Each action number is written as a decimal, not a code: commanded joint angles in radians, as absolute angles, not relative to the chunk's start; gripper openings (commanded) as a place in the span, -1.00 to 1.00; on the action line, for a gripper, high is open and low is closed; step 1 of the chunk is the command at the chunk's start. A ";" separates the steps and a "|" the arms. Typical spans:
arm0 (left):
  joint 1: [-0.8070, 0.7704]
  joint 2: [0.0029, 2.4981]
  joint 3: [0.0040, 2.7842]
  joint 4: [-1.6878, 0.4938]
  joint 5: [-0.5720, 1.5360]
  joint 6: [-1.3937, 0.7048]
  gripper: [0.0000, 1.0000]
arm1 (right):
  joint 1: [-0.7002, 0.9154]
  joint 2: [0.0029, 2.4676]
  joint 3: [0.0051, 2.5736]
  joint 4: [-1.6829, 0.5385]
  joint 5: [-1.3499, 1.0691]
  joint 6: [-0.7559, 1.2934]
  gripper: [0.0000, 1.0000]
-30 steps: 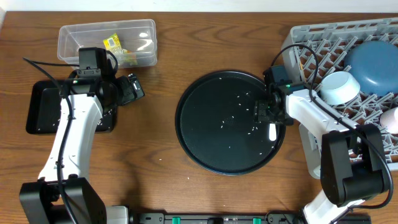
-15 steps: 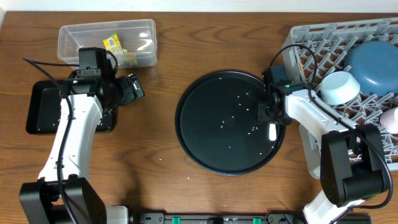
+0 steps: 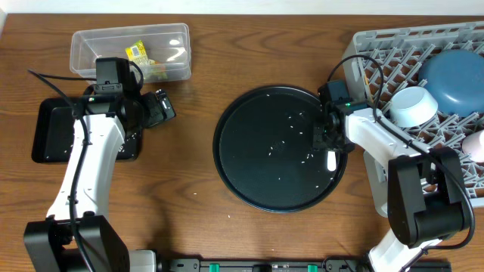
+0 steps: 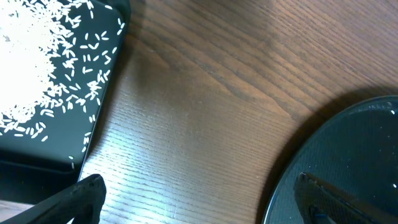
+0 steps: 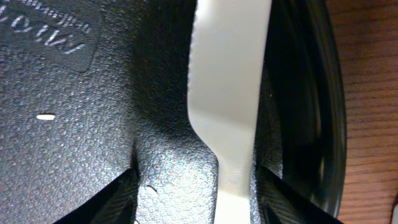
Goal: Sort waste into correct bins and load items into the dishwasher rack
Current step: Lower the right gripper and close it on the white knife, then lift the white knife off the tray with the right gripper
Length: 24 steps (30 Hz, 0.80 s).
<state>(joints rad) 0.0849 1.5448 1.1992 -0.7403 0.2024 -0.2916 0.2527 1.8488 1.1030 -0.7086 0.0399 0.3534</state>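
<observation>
White plastic knife [image 5: 227, 93] lay at the right edge of the large round black tray [image 3: 249, 181], near loose white rice grains [image 3: 291, 137]. My right gripper [image 5: 199, 186] had narrowed partway astride its handle but was not yet clamped, so I judged pickup close. My left gripper [image 4: 199, 186] stayed wide open and empty.

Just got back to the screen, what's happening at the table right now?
The right tool is down on the round black tray, its fingers straddling a white plastic knife near the tray's right edge, not gripping it yet. Rice grains lie scattered on that tray. The left tool hangs wide open, empty, over the table beside the shallow black tray, which holds a rice pile. The dark-blue bowl and white bowl sit in the rack.
</observation>
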 commanded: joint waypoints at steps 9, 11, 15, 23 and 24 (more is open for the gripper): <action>0.089 1.549 1.200 -0.744 0.189 -0.290 0.96 | 0.269 1.872 1.096 -0.707 0.044 0.350 -0.34; 0.089 1.549 1.200 -0.744 0.189 -0.290 0.96 | 0.269 1.872 1.096 -0.707 0.044 0.350 -0.46; 0.089 1.549 1.200 -0.744 0.189 -0.290 0.96 | 0.269 1.872 1.096 -0.707 0.044 0.350 -0.74; 0.089 1.549 1.200 -0.744 0.189 -0.290 0.96 | 0.269 1.872 1.096 -0.709 0.044 0.350 -0.97; 0.089 1.549 1.200 -0.744 0.189 -0.290 0.96 | 0.269 1.872 1.096 -0.710 0.044 0.350 -0.98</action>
